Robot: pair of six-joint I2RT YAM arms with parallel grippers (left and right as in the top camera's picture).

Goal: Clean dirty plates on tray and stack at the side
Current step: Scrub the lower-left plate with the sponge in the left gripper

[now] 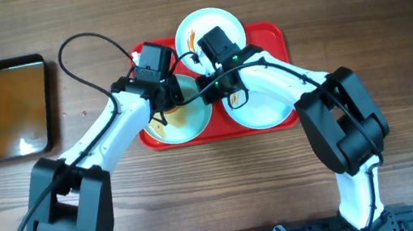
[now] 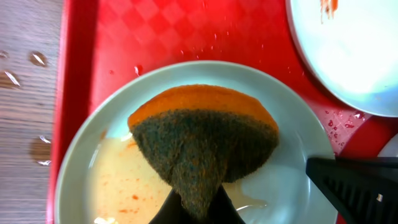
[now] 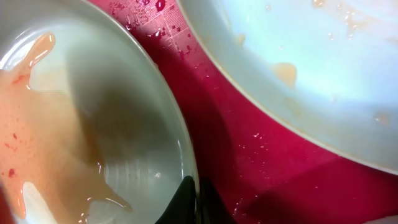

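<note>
A red tray (image 1: 273, 36) holds three pale plates. The front-left plate (image 1: 192, 126) carries orange sauce and water. My left gripper (image 1: 165, 99) is shut on an orange and dark green sponge (image 2: 202, 134), which presses on this plate (image 2: 273, 180). My right gripper (image 1: 201, 88) is shut on the rim of the same plate (image 3: 93, 124), and its jaws (image 3: 198, 202) pinch the edge. The back plate (image 1: 209, 25) has red stains. The front-right plate (image 1: 263, 109) looks mostly white.
A black tray (image 1: 8, 108) with brownish liquid sits at the far left of the wooden table. Water drops lie on the wood left of the red tray (image 2: 81, 74). My right finger (image 2: 360, 186) shows in the left wrist view.
</note>
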